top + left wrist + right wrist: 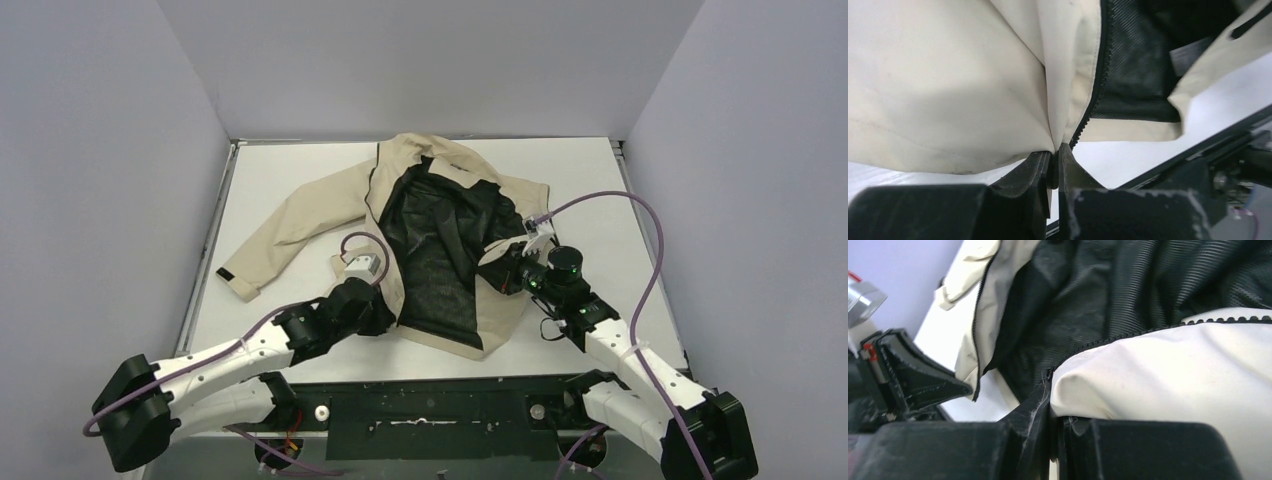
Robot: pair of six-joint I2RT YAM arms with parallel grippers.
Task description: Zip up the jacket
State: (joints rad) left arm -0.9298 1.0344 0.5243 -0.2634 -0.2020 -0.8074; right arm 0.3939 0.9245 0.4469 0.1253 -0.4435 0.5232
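Observation:
The beige jacket [330,215] lies open on the white table [290,335], with its black lining [440,250] facing up. My left gripper [383,308] is shut on the jacket's left front edge near the hem. In the left wrist view the gripper [1055,150] pinches beige fabric right beside the dark zipper teeth [1093,100]. My right gripper [508,272] is shut on the folded-over right front panel. In the right wrist view the gripper [1050,385] pinches beige fabric where that side's zipper teeth [1108,340] end. The two zipper halves are apart. No slider shows.
The left sleeve stretches toward the table's left, ending in a black cuff tab [226,277]. A black metal rail [430,405] runs along the near edge. Purple cables [655,240] loop above the right arm. Grey walls enclose the table on three sides.

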